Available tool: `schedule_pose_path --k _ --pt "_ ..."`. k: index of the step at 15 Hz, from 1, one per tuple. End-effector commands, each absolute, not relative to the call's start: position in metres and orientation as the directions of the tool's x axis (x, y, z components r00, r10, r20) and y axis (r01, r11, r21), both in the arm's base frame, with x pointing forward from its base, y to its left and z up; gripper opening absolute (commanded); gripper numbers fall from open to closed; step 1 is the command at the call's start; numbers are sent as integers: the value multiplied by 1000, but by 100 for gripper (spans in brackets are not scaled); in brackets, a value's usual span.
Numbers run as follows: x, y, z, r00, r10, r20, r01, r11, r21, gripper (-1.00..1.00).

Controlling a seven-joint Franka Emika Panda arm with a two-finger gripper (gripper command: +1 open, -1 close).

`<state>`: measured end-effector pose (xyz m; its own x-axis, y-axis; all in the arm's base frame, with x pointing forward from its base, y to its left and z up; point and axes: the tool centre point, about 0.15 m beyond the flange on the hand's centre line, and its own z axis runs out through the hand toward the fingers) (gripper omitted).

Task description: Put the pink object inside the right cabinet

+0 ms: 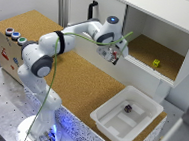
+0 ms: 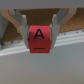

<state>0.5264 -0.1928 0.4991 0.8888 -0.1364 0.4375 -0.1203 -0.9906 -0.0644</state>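
At the front edge of the wide white-walled right cabinet [image 1: 160, 45], the small pink-red cube marked "A" [image 2: 40, 38] was held clamped in the hand [image 1: 114, 55]. Gripped across opposite flat faces, it was judged light and rigid.

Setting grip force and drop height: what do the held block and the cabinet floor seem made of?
The pink block in the tool: looks like rigid plastic or painted wood, matte, with crisp edges and a printed black A; blur leaves it open. The right cabinet floor: cork-like, speckled brown and matte, probably slightly cushioning.
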Motion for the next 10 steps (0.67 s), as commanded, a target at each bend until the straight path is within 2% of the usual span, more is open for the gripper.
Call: schedule_pose_path --k 1,3,5,8,10 --pt "620 -243 504 937 -110 331 -95 -994 -62 -100" --pt "640 -250 505 938 -111 328 -102 -994 -44 -100" --pt "656 -259 501 950 -98 296 -75 -993 -89 -100" --pt "673 -262 496 954 -79 290 -67 -996 -51 -100" --pt "683 -261 495 945 -66 320 -57 -998 -38 -100"
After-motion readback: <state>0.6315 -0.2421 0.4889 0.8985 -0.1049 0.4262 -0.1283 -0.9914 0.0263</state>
